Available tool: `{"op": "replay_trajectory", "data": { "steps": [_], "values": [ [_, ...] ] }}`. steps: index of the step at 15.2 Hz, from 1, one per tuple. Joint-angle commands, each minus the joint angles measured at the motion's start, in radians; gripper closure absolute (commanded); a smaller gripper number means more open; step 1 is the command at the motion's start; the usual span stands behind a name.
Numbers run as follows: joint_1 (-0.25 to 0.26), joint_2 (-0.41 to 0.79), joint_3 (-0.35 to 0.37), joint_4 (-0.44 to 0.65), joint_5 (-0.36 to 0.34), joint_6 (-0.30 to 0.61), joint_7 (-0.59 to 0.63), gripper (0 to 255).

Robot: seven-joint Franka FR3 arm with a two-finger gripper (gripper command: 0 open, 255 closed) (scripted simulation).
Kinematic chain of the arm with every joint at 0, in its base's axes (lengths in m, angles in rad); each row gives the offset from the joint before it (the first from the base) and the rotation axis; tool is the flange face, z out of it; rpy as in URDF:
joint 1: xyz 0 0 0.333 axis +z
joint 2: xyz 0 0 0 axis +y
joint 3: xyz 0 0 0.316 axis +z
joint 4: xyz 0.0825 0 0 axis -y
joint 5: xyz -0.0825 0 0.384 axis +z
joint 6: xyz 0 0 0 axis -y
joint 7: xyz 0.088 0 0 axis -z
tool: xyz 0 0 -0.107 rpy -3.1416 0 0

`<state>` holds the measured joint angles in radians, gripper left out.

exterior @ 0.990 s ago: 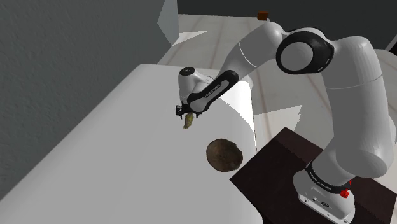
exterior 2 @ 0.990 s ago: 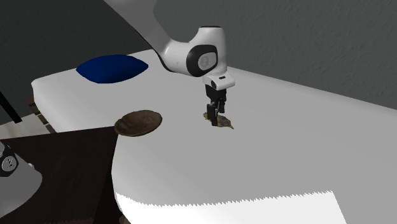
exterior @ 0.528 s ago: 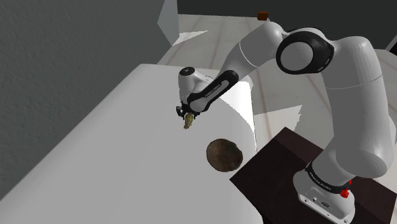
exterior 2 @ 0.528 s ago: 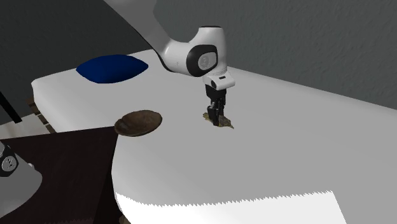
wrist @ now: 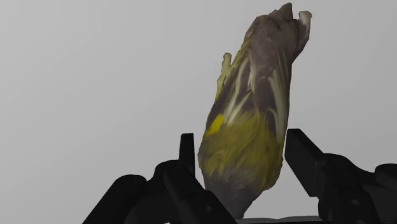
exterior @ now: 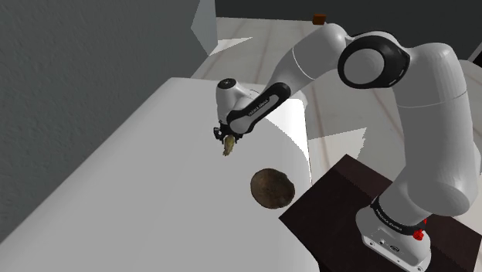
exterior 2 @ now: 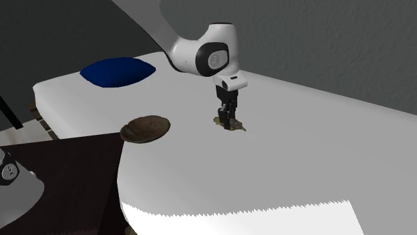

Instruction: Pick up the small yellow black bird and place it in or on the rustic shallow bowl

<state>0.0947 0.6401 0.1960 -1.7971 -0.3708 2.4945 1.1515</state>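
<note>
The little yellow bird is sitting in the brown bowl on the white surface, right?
No. The yellow bird is not in the brown bowl; it is at the gripper, apart from the bowl, over the white surface. The shoulder view shows this.

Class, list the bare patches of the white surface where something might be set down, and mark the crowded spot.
Free: the wide stretch of white surface on the second exterior view's right of the bird; the strip between blue cushion and bowl. Crowded: around the gripper, over the bird, bowl nearby.
</note>
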Motion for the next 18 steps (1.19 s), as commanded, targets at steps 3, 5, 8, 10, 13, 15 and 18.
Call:
{"op": "replay_trajectory", "data": {
  "steps": [3,5,8,10,13,15,18],
  "values": [
    [-0.009,-0.039,0.011,-0.008,0.014,-0.03,-0.013,255],
    [-0.013,-0.058,0.017,-0.01,0.021,-0.047,-0.02,255],
    [-0.018,-0.085,0.025,-0.009,0.033,-0.074,-0.03,255],
    [-0.022,-0.103,0.031,-0.008,0.04,-0.093,-0.036,255],
    [-0.026,-0.129,0.038,-0.005,0.052,-0.121,-0.046,255],
    [-0.029,-0.145,0.043,-0.001,0.06,-0.14,-0.053,255],
    [-0.033,-0.168,0.049,0.006,0.071,-0.169,-0.063,255]
  ]
}}
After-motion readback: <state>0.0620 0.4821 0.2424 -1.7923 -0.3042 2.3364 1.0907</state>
